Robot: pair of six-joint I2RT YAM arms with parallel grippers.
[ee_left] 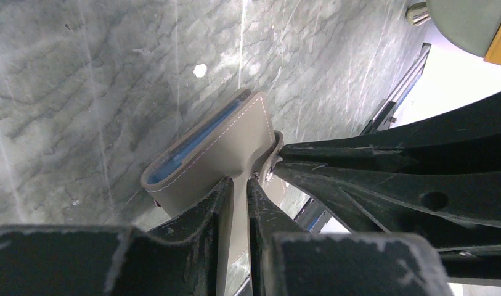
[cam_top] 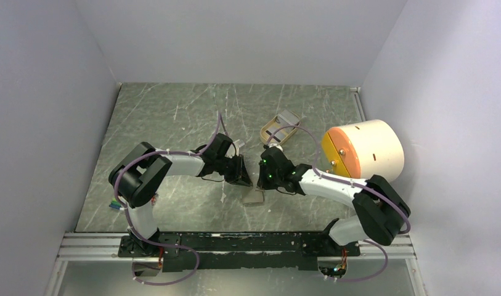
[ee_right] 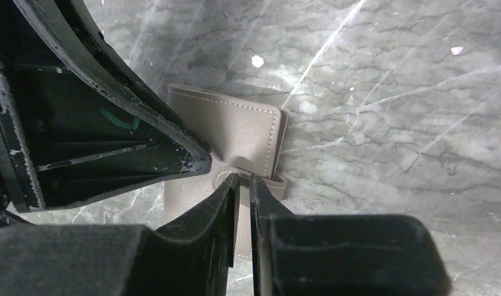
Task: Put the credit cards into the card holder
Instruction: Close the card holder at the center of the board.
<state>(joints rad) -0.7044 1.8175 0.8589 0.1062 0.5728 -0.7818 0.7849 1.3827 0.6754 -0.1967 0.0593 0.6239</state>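
The grey-olive card holder (ee_left: 217, 154) is held between both grippers just above the table; its inside shows blue along the open edge. In the top view it shows (cam_top: 254, 197) below the two meeting grippers. My left gripper (ee_left: 238, 184) is shut on the holder's flap. My right gripper (ee_right: 243, 179) is shut on the holder's snap strap (ee_right: 269, 182), beside the folded body (ee_right: 235, 126). The grippers stand tip to tip (cam_top: 246, 177) (cam_top: 261, 177). No loose credit card shows in any view.
A tan oval tray (cam_top: 273, 131) with a silver item lies behind the grippers. A big cream cylinder with an orange face (cam_top: 365, 148) stands at the right. A small coloured bundle (cam_top: 115, 205) lies by the left arm's elbow. White walls close in three sides.
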